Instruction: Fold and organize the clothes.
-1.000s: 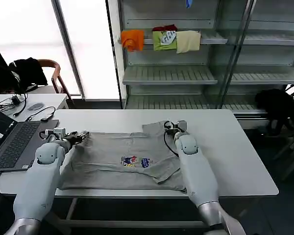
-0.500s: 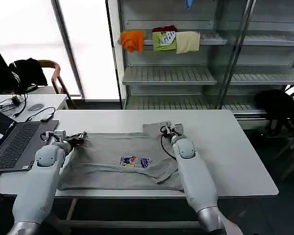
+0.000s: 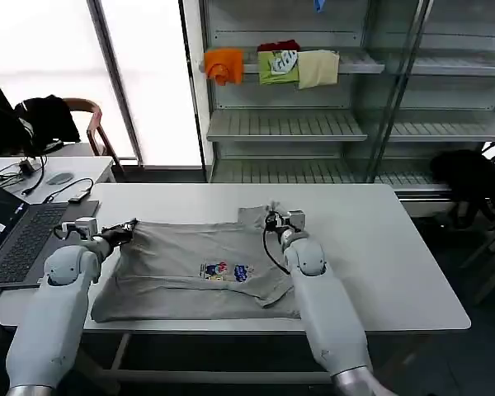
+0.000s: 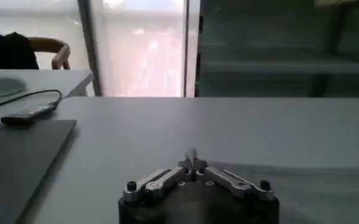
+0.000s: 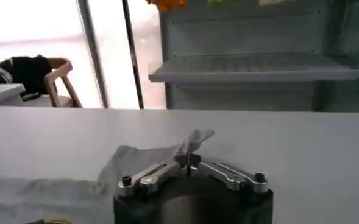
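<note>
1. White table under me; my right gripper is pinched on a sleeve edge of the grey shirt.
2. My left gripper looks clamped on the opposite edge, though the cloth is hardly visible there.
3. Shirt lies spread, print up; near side already folded over.
4. Next: draw both edges inward evenly.
</note>
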`<state>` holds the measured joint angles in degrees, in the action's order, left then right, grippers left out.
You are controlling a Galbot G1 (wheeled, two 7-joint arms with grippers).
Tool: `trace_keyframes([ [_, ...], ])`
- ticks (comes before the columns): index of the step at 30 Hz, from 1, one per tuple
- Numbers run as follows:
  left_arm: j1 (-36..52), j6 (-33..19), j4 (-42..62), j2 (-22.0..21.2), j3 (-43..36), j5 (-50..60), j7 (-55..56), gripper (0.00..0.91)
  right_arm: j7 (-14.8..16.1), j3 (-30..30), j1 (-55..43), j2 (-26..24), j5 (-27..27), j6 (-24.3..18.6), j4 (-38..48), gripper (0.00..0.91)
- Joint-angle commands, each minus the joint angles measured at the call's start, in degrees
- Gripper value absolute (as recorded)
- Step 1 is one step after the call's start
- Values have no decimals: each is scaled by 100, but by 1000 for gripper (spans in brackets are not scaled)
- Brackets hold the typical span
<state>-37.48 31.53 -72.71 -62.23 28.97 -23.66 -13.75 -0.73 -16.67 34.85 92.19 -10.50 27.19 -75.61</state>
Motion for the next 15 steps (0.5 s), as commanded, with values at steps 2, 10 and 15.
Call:
trace_keyframes([
  [2, -591, -42, -1041, 110, 177, -501, -19, 10, -132, 165, 631, -162, -356, 126, -1347, 0],
  [10, -1225, 19, -1514, 228, 392, -728, -151, 10, -171, 226, 1249, -395, -346, 364, -2170, 0],
  [15, -1557, 3, -1674, 267, 572, -828, -227, 10, -142, 127, 1803, -421, -262, 363, -2575, 0],
])
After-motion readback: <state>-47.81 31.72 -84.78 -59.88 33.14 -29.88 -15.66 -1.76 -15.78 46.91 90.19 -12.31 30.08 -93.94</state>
